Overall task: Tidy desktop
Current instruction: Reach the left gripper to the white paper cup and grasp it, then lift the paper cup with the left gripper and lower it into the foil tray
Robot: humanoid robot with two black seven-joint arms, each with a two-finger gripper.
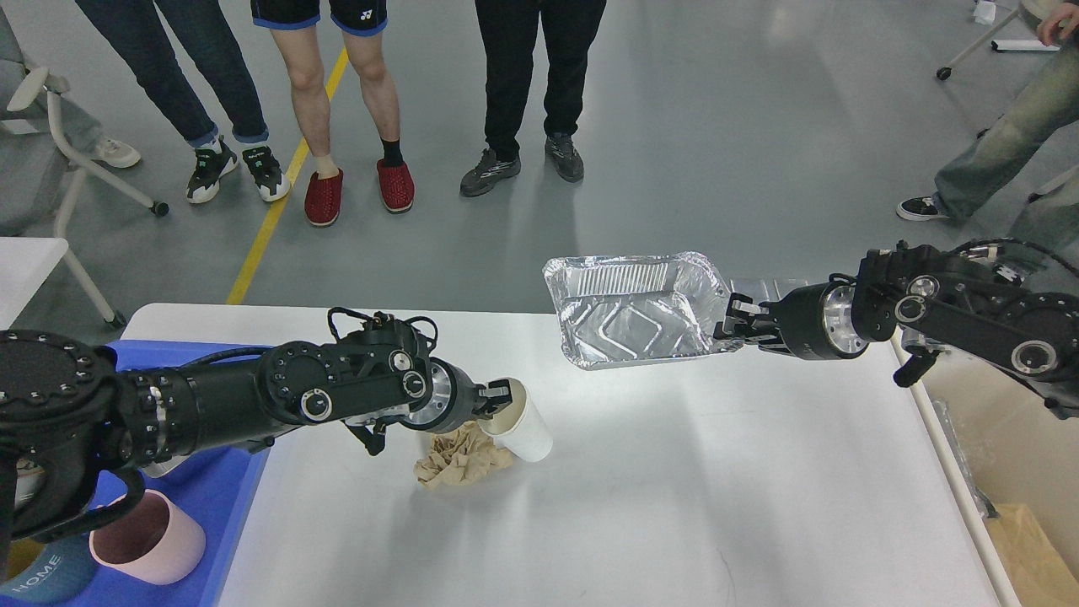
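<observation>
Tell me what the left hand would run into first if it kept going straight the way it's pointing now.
The left hand points right and is already shut on the rim of the white paper cup. Past the cup, the line looks free across the bare desktop, though depth is hard to judge.

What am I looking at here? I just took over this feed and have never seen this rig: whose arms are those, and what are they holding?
This single picture comes from the robot's own head, looking forward and down, so both black arms are the robot's. The left gripper grips the rim of a white paper cup, which is tilted over a crumpled brown paper napkin lying on the desktop. The right gripper is clamped on the edge of an empty foil tray, held up near the desktop's far edge. At lower left is a blue tray with a pink cup in it. Beyond the desktop, several people stand on the grey floor; only their legs show.
</observation>
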